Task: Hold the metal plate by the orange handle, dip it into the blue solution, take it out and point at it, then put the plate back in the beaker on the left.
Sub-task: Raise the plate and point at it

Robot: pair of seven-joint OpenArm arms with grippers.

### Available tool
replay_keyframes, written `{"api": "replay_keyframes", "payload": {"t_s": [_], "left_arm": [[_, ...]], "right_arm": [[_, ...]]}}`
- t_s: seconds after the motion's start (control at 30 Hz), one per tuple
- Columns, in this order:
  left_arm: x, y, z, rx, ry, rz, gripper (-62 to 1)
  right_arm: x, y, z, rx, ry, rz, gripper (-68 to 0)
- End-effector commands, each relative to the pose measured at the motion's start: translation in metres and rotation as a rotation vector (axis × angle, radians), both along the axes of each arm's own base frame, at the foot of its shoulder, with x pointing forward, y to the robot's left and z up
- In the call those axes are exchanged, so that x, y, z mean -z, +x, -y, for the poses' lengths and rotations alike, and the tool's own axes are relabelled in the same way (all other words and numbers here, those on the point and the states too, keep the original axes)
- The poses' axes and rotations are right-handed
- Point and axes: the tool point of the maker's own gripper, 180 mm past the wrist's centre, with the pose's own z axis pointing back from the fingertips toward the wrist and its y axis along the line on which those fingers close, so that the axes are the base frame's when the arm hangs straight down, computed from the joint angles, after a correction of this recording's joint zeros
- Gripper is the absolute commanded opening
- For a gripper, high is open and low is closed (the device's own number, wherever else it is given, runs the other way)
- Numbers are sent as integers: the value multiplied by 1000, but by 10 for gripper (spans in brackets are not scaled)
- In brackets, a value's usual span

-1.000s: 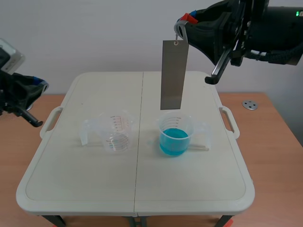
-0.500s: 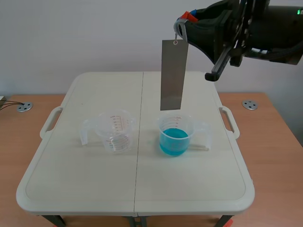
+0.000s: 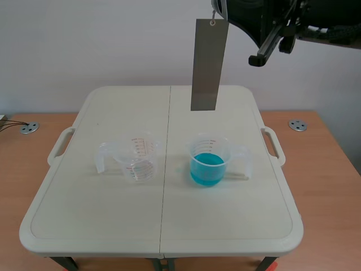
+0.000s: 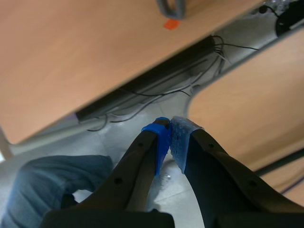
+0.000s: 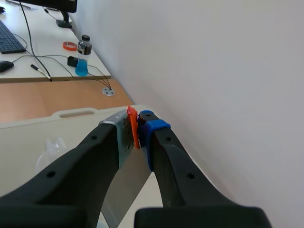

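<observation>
A long grey metal plate hangs upright, high above the beaker of blue solution and well clear of it. My right gripper holds it at the scene view's upper edge. In the right wrist view that gripper is shut on the orange handle, and the plate hangs down between the fingers. An empty clear beaker stands left of the blue one. My left gripper is shut on nothing, out beside the table over the floor; the scene view does not show it.
Both beakers stand on a cream folding table set on a wooden desk. Round metal discs lie on the desk at either side. Cables and a person's leg in blue jeans are under the left gripper.
My right arm has lifted the plate higher above the blue beaker. The left arm, at the scene's left edge a second ago, has drawn out of that view.
</observation>
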Motion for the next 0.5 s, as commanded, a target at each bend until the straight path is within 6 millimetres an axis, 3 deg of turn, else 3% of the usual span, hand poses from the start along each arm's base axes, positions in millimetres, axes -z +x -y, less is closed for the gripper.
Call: {"api": "replay_keyframes", "payload": {"t_s": [0.0,0.17,0.47], "left_arm": [[1,-6,7,-7,-15,1,-582],[9,-26,20,-38,-25,-22,-582],[14,-36,36,-41,-78,-51,-582]], "right_arm": [[-22,-2,-1,-16,20,58,-660],[-26,-1,-6,-27,10,70,-660],[-31,1,-30,-55,15,62,-660]]}}
